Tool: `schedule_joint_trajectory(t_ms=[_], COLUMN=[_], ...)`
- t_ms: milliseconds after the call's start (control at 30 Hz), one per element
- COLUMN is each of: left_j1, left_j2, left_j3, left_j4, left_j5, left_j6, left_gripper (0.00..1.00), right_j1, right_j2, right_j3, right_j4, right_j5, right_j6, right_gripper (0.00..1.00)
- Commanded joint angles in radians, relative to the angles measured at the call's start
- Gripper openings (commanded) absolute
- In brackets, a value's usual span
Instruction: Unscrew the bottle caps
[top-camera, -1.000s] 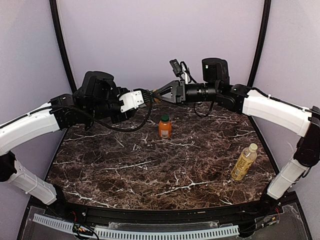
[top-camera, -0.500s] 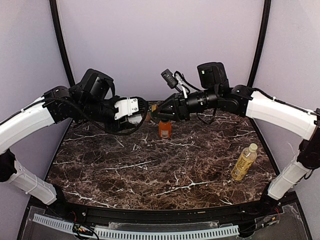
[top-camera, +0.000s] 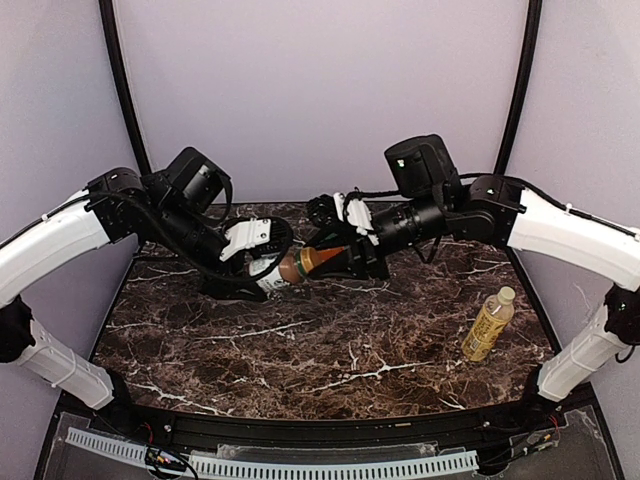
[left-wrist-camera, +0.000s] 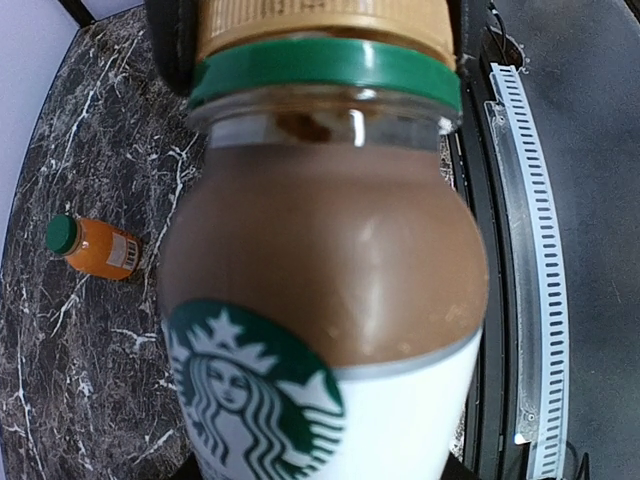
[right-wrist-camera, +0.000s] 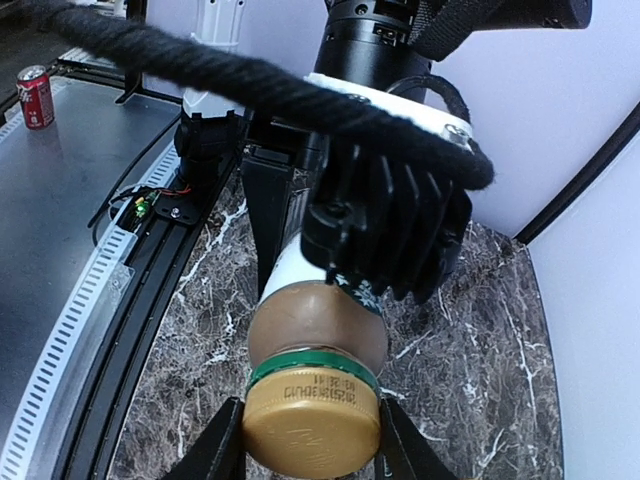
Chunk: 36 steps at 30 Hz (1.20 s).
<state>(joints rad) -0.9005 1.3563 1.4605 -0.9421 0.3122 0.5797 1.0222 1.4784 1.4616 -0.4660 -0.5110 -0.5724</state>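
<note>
The clear bottle (top-camera: 284, 268) of brown drink with a white label lies almost level above the table, and my left gripper (top-camera: 262, 272) is shut on its body. It fills the left wrist view as the bottle (left-wrist-camera: 320, 260); my own fingers are hidden behind it. Its tan-brown cap (right-wrist-camera: 312, 420) sits above a green ring, and my right gripper (right-wrist-camera: 312, 445) is shut on that cap, one finger (right-wrist-camera: 212, 452) pressed on each side. The orange bottle (left-wrist-camera: 100, 248) with its dark green cap (left-wrist-camera: 61, 234) stands on the table. The yellow bottle (top-camera: 487, 326) carries a cream-white cap (top-camera: 507, 294).
The dark marble table (top-camera: 330, 350) spans the view. In the top view the orange bottle is partly hidden behind my right gripper. The yellow bottle stands near the right edge, close to my right arm's lower link (top-camera: 580, 350). A red can (right-wrist-camera: 37, 96) stands off the table beyond the black rail.
Both arms have come down together, carrying the clear bottle from high at the back to well above the table's middle. The right gripper now partly covers the orange bottle in the top view.
</note>
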Motion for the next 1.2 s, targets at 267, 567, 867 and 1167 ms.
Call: schedule_joint_trajectory(t_ms=[267, 567, 867, 1167], left_j1=[-0.019, -0.021, -0.027, -0.029], left_j2=[-0.037, -0.054, -0.064, -0.064], left_j3=[-0.02, -0.102, -0.133, -0.134], left_j4=[0.275, 0.49, 0.515, 0.519], left_j5=[-0.257, -0.551, -0.578, -0.573], left_j6=[-0.036, 0.056, 0.084, 0.099], left_gripper=[0.36, 0.36, 0.36, 0.36], right_j1=[-0.039, -0.154, -0.161, -0.173], right_j2=[-0.072, -0.05, 0.032, 0.057], right_j3=[-0.02, -0.08, -0.006, -0.014], right_j4=[0.275, 0.373, 0.369, 0.396], right_j5=[0.099, 0.131, 0.073, 0.033], right_j6=[0.408, 1.1, 1.143, 1.155], right_gripper=[0.99, 0.85, 0.68, 0.41])
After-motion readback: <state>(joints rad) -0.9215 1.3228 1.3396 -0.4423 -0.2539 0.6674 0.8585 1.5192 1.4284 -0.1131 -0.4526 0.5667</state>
